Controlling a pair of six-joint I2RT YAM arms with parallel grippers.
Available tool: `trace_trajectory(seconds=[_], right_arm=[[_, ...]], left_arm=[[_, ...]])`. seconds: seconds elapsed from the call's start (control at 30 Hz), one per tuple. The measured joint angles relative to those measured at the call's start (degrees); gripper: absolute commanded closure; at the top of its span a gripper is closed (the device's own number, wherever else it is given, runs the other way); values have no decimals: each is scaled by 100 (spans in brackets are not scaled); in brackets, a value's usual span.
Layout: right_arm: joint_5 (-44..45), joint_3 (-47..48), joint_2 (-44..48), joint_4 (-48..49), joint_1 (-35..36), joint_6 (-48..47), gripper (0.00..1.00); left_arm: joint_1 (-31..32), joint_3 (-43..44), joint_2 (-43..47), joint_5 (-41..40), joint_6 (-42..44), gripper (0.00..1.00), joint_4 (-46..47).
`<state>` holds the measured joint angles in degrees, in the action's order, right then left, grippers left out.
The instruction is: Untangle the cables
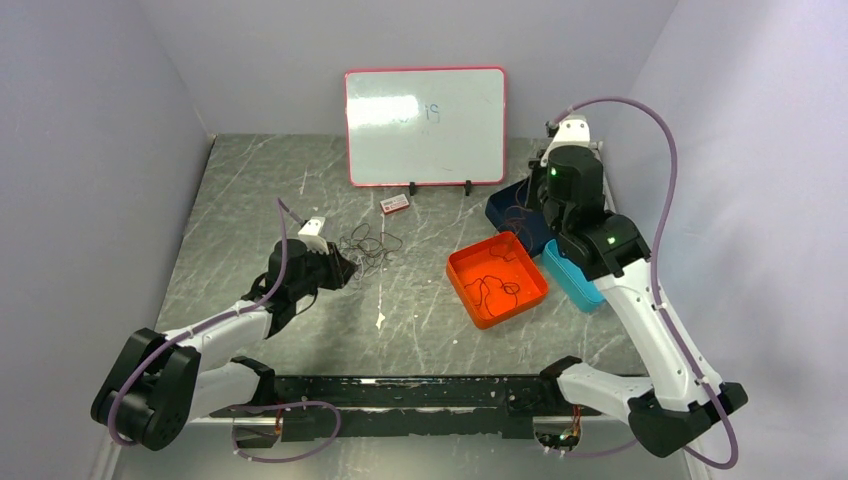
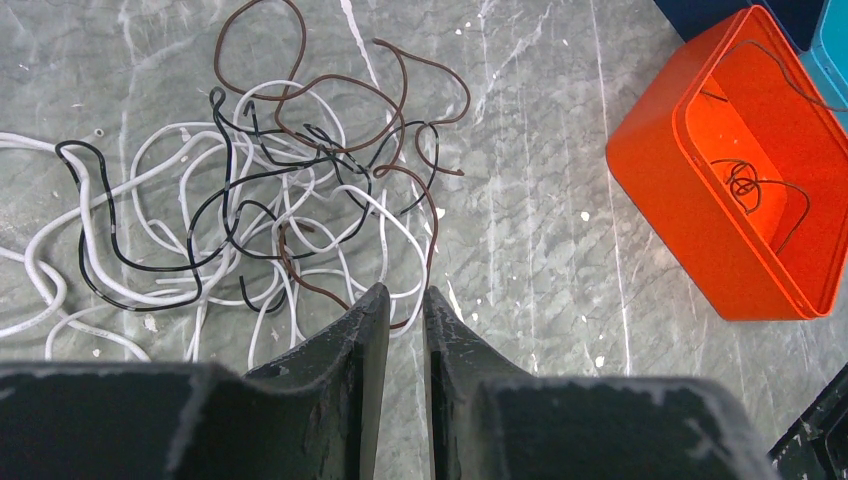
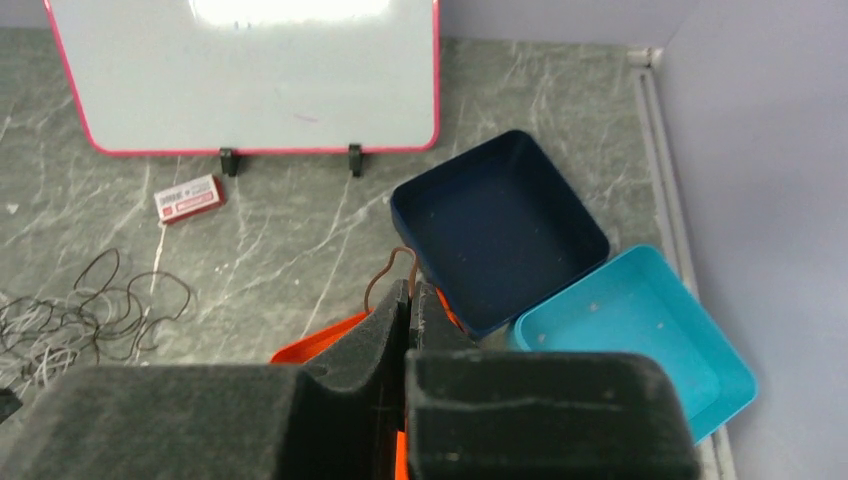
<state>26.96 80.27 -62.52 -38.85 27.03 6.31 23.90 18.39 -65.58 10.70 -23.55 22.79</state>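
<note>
The cables (image 2: pixel 260 200) lie in a loose tangle of white, black and brown loops on the marble table, left of centre (image 1: pixel 372 245). My left gripper (image 2: pixel 406 295) hovers at the tangle's near edge (image 1: pixel 345 268). It is open by a narrow gap, and white and brown loops run just past its tips. My right gripper (image 3: pixel 410 290) is shut on a brown cable (image 3: pixel 385 268), whose loop sticks up from between the tips. It hangs over the orange bin's far edge, beside the dark blue bin. Another dark cable (image 2: pixel 750 185) lies coiled inside the orange bin.
An orange bin (image 1: pixel 460 275) sits right of centre. Behind it are a dark blue bin (image 3: pixel 500 225) and a teal bin (image 3: pixel 640 340), near the right wall. A whiteboard (image 1: pixel 425 125) stands at the back with a small red-and-white box (image 1: pixel 395 204) in front.
</note>
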Motion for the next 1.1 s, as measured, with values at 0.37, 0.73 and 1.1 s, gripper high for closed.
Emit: trace_trajectory(seconds=[0.37, 0.73, 1.1], right_arm=[[-251, -1043, 72, 17, -17, 693, 100], [-393, -2000, -46, 385, -181, 1084, 100], [-931, -3010, -767, 1093, -365, 1408, 100]], left_arm=[[0, 0, 76, 0, 4, 75, -96], [0, 0, 103, 2, 0, 76, -136], [0, 0, 170, 2, -2, 76, -173]])
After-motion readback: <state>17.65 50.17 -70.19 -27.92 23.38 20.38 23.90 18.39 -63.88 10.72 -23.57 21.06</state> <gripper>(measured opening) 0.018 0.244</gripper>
